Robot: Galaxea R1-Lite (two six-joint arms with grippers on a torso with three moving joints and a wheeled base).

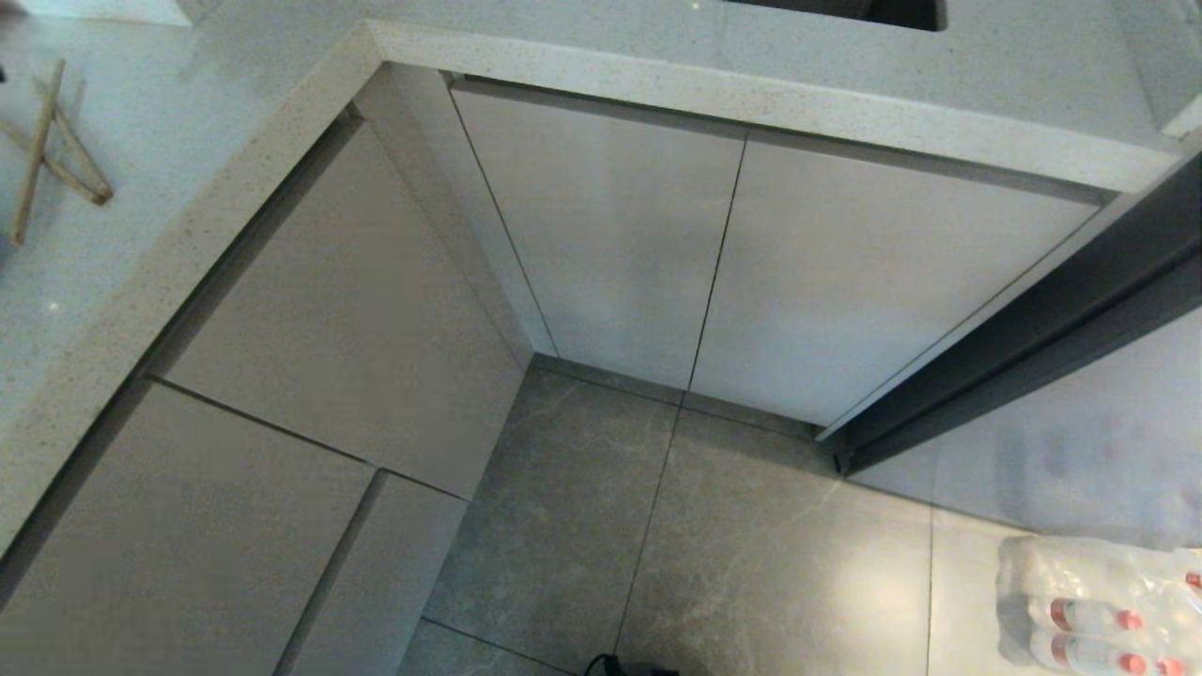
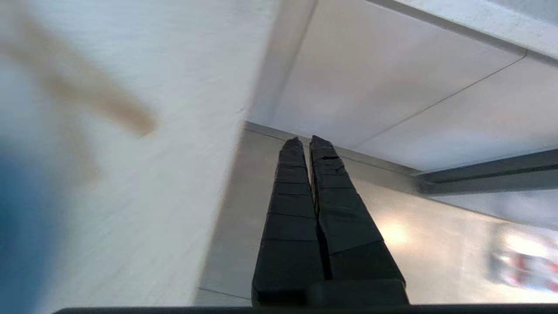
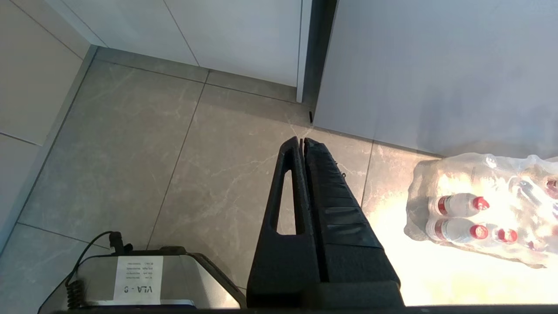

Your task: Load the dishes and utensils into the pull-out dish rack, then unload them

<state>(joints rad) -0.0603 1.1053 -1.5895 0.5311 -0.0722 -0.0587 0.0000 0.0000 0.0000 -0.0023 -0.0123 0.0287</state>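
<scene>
Light-brown wooden chopsticks (image 1: 38, 155) lie crossed on the speckled counter (image 1: 216, 113) at the far left of the head view. The left wrist view shows them as a blurred brown streak (image 2: 96, 96), beside a blurred blue shape (image 2: 17, 231) that may be one of the dishes. My left gripper (image 2: 304, 140) hangs shut and empty past the counter's edge, over the floor. My right gripper (image 3: 301, 140) is shut and empty, pointing level above the floor tiles. Neither arm appears in the head view. The pull-out dish rack is out of view.
Beige cabinet fronts (image 1: 357, 310) under the L-shaped counter are all shut. A dark door frame (image 1: 1033, 329) stands on the right. A wrapped pack of water bottles (image 3: 479, 209) lies on the grey tile floor (image 1: 714, 545). My base (image 3: 139, 279) shows below the right gripper.
</scene>
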